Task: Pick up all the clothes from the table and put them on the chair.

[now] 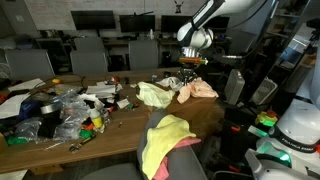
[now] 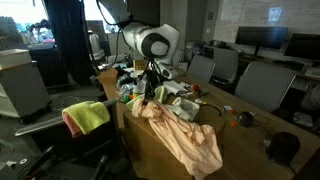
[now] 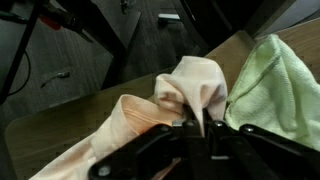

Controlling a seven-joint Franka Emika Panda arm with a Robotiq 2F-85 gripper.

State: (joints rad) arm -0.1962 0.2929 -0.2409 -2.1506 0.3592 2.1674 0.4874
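The containers include clear plastic bags (image 1: 72, 112) and a yellow-and-white bottle, heaped at the cluttered end of the bench (image 1: 120, 130) among small colourful odds and ends. What is inside the bags is too crumpled and small to make out.

The chair (image 1: 188, 152) stands against the bench's long side and carries two garments draped over it: a pale yellow-green garment (image 1: 168, 130) on top and a pink garment (image 1: 150, 152) showing beneath it.

The peach-orange garment (image 2: 190, 140) lies at the end of the bench away from the clutter. In an exterior view its long axis runs from a gathered peak on the bench top, along the bench to the loose end. In the wrist view the cloth trails from the peak towards the lower left corner.

The claw (image 3: 205, 135) points down at a slight tilt and is closed tight, pinching that raised fold of the peach-orange garment between its fingers.

A second pale green garment (image 3: 280, 85) lies crumpled on the bench top, just beside the peach one and touching it in the wrist view.
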